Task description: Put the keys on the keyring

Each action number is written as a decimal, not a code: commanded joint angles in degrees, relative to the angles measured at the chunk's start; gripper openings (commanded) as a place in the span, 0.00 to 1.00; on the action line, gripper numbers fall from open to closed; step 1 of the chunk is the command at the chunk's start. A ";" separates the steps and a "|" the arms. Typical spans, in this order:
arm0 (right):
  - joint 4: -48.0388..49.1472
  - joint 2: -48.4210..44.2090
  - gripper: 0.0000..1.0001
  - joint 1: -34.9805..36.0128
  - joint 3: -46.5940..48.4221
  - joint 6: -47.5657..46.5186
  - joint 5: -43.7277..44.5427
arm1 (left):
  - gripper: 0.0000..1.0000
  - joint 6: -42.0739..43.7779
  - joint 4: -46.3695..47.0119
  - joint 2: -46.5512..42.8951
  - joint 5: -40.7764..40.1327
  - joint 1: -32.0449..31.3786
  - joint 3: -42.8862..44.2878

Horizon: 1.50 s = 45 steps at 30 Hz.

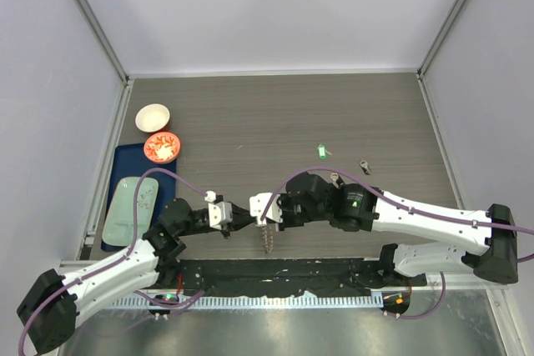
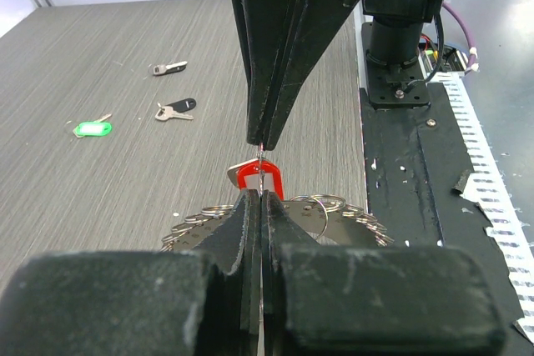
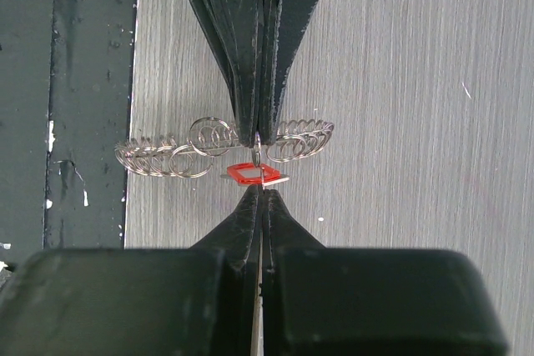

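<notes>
On blue tray, pale green plate.

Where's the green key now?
The green key lies on the table right of centre in the top view, beyond the right arm, a black key to its right.

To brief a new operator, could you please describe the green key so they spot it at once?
On the grey table, look just beyond the right arm. The green key lies there, left of the black-headed key; it alone has a bright green head.
</notes>
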 commanded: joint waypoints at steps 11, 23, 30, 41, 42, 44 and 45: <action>3.13 -1.29 0.01 0.31 -0.38 0.00 -1.45 | 0.00 -0.48 5.49 0.34 0.33 -0.12 1.74; 3.05 -1.02 0.01 0.49 -0.38 0.18 -1.62 | 0.00 -1.27 6.90 0.96 0.42 -0.21 1.56; 3.05 -2.69 0.01 0.49 -0.99 0.61 1.28 | 0.00 0.31 3.91 -1.76 -1.69 -0.30 1.30; 3.75 -3.22 0.01 0.49 -1.25 0.79 0.40 | 0.00 0.84 3.64 -0.54 -1.16 -0.21 1.74; 3.92 -3.22 0.01 0.49 -1.25 0.79 0.31 | 0.00 0.75 3.73 -0.36 -1.07 -0.30 1.74; 4.10 -3.13 0.01 0.49 -1.43 0.88 0.22 | 0.00 0.58 3.99 -0.18 -0.81 -0.21 1.74; 4.36 -3.04 0.01 0.49 -1.43 0.88 0.31 | 0.00 0.49 4.08 -0.01 -0.72 -0.30 1.74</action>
